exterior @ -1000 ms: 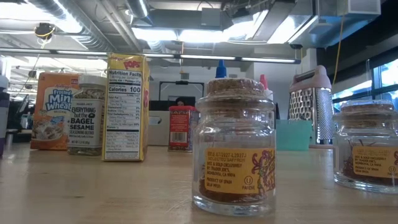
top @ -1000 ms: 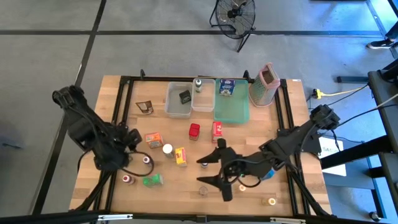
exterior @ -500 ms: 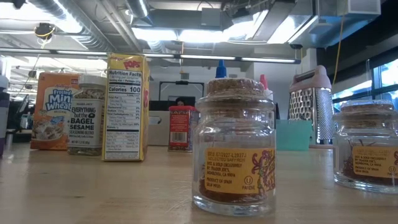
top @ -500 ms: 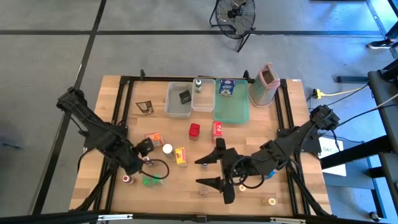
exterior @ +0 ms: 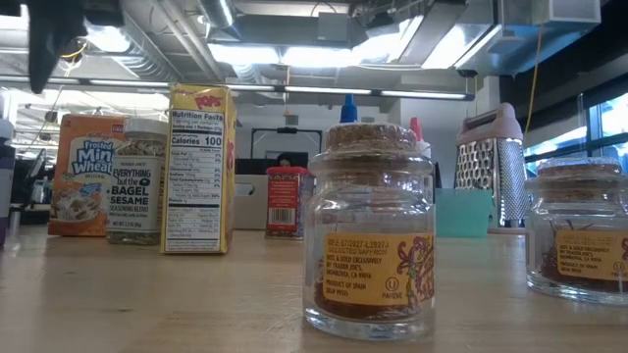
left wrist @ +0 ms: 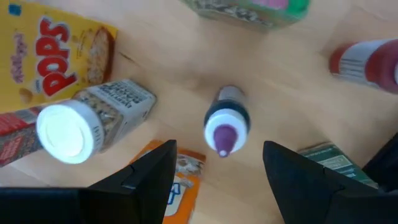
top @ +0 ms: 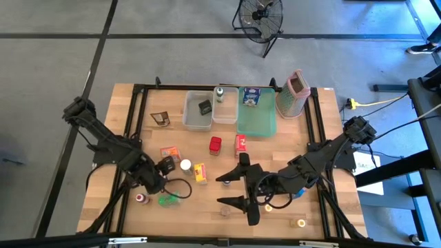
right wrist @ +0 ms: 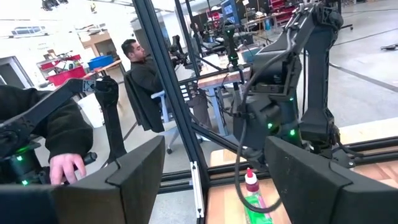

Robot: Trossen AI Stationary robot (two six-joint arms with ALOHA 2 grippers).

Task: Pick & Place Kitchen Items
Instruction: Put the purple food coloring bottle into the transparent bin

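Purple-capped small squeeze bottle [left wrist: 225, 122] stands upright on wooden bench [top: 207, 200], just beside white-lidded seasoning jar [left wrist: 87, 121]. Left end effector [left wrist: 217, 168] hovers above, fingers spread. Best to centre, descend straight, avoid clipping jar. Right end effector [top: 236, 187] waits mid-bench, spread, empty.

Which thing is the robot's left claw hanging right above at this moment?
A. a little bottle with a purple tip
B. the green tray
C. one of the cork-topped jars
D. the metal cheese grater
A: the left wrist view looks straight down on the little purple-tipped bottle standing between that arm's open fingers, and the high view puts the left gripper far from the grater and green tray.
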